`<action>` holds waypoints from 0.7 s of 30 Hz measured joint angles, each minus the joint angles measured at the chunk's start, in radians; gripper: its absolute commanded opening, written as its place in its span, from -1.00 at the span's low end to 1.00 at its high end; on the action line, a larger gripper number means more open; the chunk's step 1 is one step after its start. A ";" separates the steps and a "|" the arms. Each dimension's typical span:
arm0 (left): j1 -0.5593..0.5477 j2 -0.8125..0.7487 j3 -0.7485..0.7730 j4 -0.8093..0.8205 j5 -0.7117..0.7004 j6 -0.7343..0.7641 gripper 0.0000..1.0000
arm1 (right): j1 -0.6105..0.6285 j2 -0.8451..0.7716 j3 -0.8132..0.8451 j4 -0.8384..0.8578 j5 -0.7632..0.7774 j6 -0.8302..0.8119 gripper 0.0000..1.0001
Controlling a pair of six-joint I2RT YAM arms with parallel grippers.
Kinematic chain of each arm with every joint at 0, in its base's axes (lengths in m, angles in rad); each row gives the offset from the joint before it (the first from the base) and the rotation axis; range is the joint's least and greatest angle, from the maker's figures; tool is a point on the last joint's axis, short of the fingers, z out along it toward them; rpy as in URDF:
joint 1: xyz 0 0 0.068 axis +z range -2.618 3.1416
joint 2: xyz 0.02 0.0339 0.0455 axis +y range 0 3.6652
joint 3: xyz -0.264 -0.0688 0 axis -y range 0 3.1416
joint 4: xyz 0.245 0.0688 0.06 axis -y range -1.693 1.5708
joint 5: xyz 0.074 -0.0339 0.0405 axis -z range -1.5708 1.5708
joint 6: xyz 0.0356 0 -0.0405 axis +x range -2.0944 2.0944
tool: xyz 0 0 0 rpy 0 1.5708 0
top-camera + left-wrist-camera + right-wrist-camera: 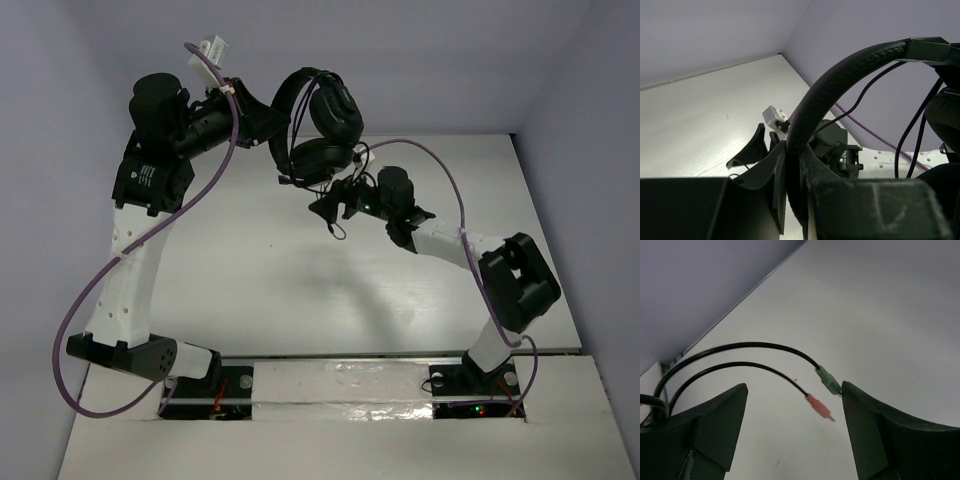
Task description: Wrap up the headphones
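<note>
- My left pincer (792, 167) was clamped on the headband (840, 75) of the headphones (335, 110). Its fingers (765, 170) were pressed to either side of the padded band, with no gap showing.
- From that grip, the headband arched up and to the right in the left wrist view.
- In the top view, the left arm held the headphones raised above the far part of the white table (250, 285).
- The upper earcup (337, 105) and the lower earcup (320, 158) sat one above the other in that view.
- My right pincer (794, 388) stood wide apart and gripped nothing. Its fingers (715, 420) framed an open gap.
- Two plugs were noted in that gap, a green plug (827, 381) and a pink plug (817, 406).
- The tip of the green plug reached the edge of the right-hand finger in that view; whether it touched could not be told.
- The pink plug sat clear of both fingers.
- Each plug ended its own strand of the thin black cable (755, 344). Both strands curved away to the left of the right wrist view.
- In the top view, the right pincer was just below the lower earcup, with a small loop of cable under it.
- Further strands of cable crossed beneath the arch of the headband in the left wrist view.
- A purple cable (445, 170) arched above the right arm.
</note>
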 measured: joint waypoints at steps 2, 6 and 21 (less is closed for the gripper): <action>0.000 0.000 0.000 -0.006 -0.003 0.003 -1.00 | 0.014 0.025 0.019 0.000 -0.079 0.003 0.61; 0.000 0.000 0.000 -0.012 -0.006 0.003 -1.00 | 0.031 0.054 0.024 0.013 -0.179 0.026 0.54; 0.000 -0.008 0.030 -0.045 -0.024 0.005 -1.00 | 0.031 0.170 0.082 0.175 -0.161 0.111 -1.00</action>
